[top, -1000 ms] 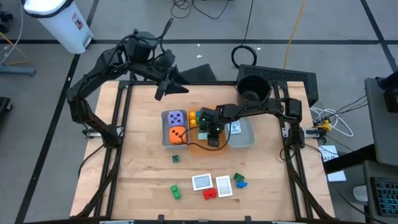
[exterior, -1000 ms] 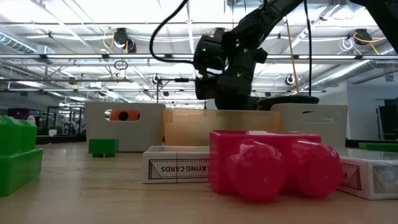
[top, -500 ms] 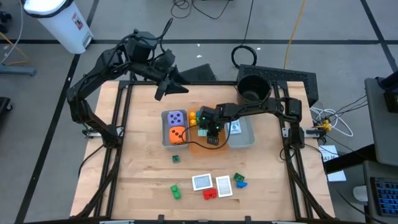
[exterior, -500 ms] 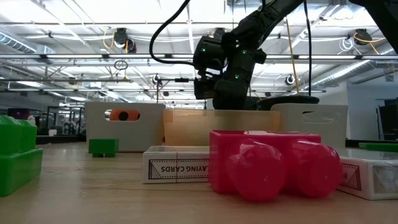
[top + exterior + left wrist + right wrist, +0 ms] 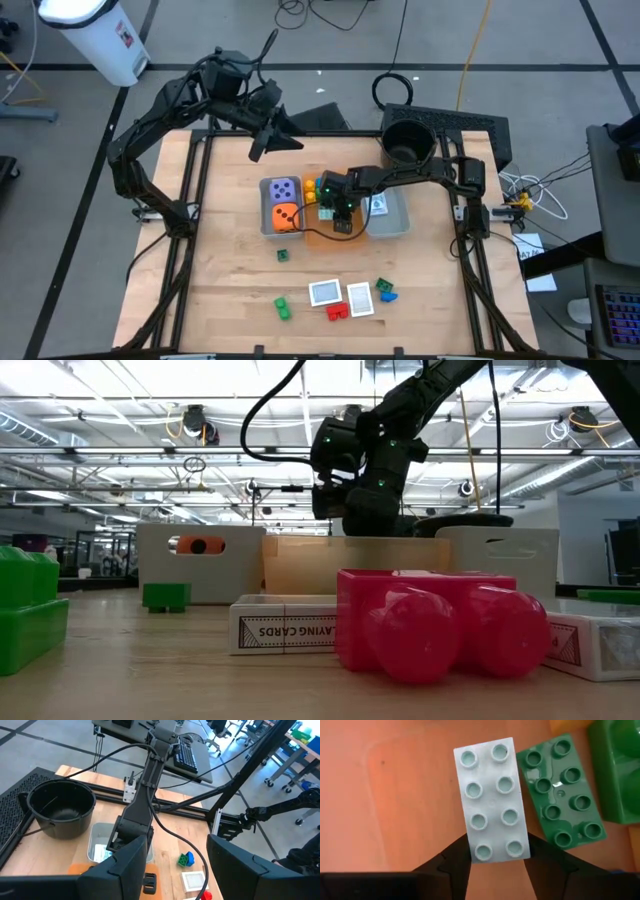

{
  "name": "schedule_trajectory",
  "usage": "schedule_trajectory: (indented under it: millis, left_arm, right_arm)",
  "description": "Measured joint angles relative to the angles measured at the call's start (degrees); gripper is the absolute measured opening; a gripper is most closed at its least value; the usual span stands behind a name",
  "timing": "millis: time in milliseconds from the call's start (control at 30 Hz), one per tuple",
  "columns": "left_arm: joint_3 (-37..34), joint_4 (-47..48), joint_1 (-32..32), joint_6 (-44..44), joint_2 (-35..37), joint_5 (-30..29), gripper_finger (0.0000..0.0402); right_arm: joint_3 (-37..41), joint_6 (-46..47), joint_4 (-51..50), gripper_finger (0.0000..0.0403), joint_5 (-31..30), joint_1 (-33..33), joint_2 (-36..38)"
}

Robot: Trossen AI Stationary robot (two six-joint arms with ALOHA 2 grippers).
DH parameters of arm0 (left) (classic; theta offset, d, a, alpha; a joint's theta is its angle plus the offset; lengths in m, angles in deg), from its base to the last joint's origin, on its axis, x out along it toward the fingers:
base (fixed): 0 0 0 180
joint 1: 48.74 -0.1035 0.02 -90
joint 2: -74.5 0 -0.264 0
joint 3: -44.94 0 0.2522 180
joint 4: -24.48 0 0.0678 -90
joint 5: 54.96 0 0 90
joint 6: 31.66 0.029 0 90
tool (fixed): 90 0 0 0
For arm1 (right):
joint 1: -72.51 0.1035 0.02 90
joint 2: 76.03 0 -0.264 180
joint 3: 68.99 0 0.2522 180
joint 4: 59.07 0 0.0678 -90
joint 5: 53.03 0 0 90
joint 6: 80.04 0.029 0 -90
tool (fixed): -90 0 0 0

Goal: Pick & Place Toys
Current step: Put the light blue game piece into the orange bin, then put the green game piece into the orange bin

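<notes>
Pale brick [image 5: 494, 801] lies on the orange tray [image 5: 395, 805], right gripper [image 5: 497, 854] fingers apparently easing apart beside it, suggesting release; left gripper [image 5: 177, 865], at 11 o'clock, gapes empty.

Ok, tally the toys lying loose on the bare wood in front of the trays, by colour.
Whitish cards: 2
Green bricks: 3
Red bricks: 1
Blue bricks: 1
Total: 7
</notes>
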Motion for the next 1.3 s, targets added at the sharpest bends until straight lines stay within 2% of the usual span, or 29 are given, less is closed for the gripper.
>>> schedule_trajectory:
  millis: [467,767,967,1100,1300]
  left_arm:
    - [0.0,0.0,0.0,-0.22,0.0,-0.01,0.0212]
    - [0.0,0.0,0.11,-0.46,0.0,-0.14,0.0212]
    - [0.04,-0.11,0.63,-1.81,-0.5,-6.54,0.0212]
    - [0.04,-5.09,1.41,-4.45,-0.44,-5.08,0.0211]
    - [0.04,-15.4,6.32,-8.07,-0.42,-3.6,0.0211]
  right_arm:
    - [0.0,0.39,-0.22,0.0172,-0.13,-0.14,0.17]
    - [-0.02,4.01,-0.17,0.0172,0.08,-0.37,6.32]
    - [-0.02,7.11,1.49,0.017,0.15,-0.37,11.88]
    - [0.0,10.7,4.59,0.0171,0.13,-0.35,14.99]
    - [0.06,17.74,15.42,0.0171,0.08,-0.13,19.57]
